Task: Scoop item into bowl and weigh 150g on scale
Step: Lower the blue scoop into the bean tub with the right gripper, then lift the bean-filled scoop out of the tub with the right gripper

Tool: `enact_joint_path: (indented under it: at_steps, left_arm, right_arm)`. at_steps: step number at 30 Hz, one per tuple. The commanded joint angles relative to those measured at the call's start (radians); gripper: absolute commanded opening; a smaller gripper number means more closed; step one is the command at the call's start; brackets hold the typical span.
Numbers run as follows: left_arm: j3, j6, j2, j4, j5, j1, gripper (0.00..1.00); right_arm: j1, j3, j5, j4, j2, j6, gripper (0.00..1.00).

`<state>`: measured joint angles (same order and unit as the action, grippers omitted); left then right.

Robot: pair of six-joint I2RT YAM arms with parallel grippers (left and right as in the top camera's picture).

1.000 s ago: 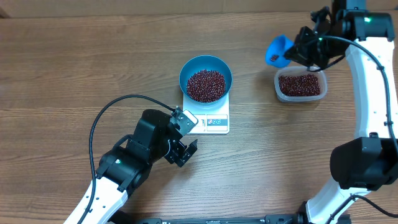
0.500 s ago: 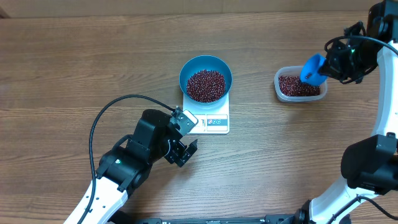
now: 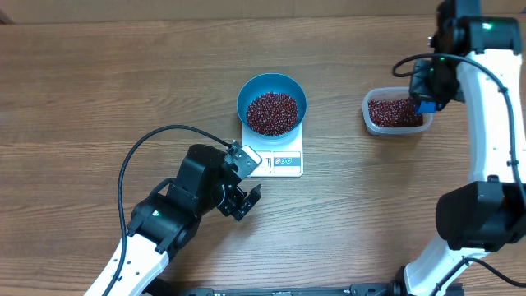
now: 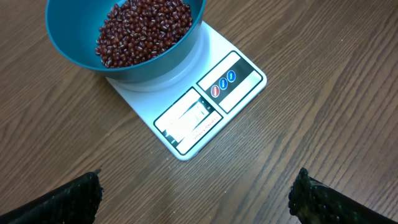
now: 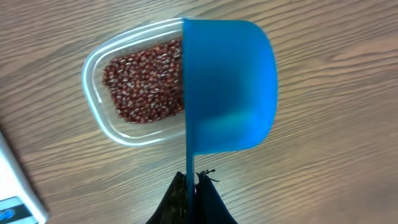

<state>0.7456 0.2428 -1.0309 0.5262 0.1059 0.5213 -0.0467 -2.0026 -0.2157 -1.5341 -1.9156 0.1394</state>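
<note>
The blue bowl (image 3: 246, 90) stands on the white scale (image 3: 283, 162), holding a heap of red-brown beans (image 3: 272, 112). In the left wrist view the bowl (image 4: 68, 46) and scale (image 4: 208, 106) lie just ahead of my left gripper (image 4: 198, 186), which is open over bare wood. From overhead the left gripper (image 3: 246, 201) sits below and left of the scale. My right gripper (image 5: 189, 177) is shut on the thin handle of a blue scoop (image 5: 230, 87), turned on edge over the right end of a clear tub (image 5: 93, 68) of beans (image 5: 143, 87). The scoop's inside is hidden.
The clear tub (image 3: 366, 111) sits on the right of the wooden table, with the right arm (image 3: 485, 90) curving past it. A black cable (image 3: 140, 152) loops from the left arm. The scale's display and buttons (image 4: 224, 84) face my left gripper.
The right arm carried the scoop from left of the tub across it to the tub's right end, and the scoop is now turned on edge. The left arm has not moved.
</note>
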Motion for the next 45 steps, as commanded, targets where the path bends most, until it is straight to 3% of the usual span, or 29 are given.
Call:
enact_joint_path:
  at_steps: [1,17,20,26,29,35,45]
  left_arm:
    - [-0.004,0.004,-0.003,-0.003,0.018,-0.006,1.0]
    - [-0.004,0.005,-0.003,-0.003,0.018,-0.006,1.0]
    - [-0.004,0.004,-0.003,-0.003,0.018,-0.006,1.0]
    - [-0.004,0.004,-0.003,-0.003,0.018,-0.006,1.0]
    - [-0.004,0.004,-0.003,-0.003,0.018,-0.006,1.0]
    - [-0.004,0.004,-0.003,-0.003,0.018,-0.006,1.0]
    - [-0.004,0.004,-0.003,-0.003,0.018,-0.006,1.0]
  right_arm:
    - [0.044,-0.024,-0.183,0.001,0.042,0.085,0.04]
    - [0.092,-0.024,-0.18,0.01,0.042,0.179,0.04]
    - [0.092,-0.024,0.01,0.038,0.042,0.157,0.04]
    - [0.092,-0.024,0.564,0.156,0.042,-0.017,0.04]
    - [0.114,-0.024,0.719,0.209,0.042,-0.08,0.04]
    - [0.227,-0.024,0.713,0.245,0.042,-0.149,0.04]
    - [0.468,-0.019,0.276,0.256,0.042,-0.104,0.04]
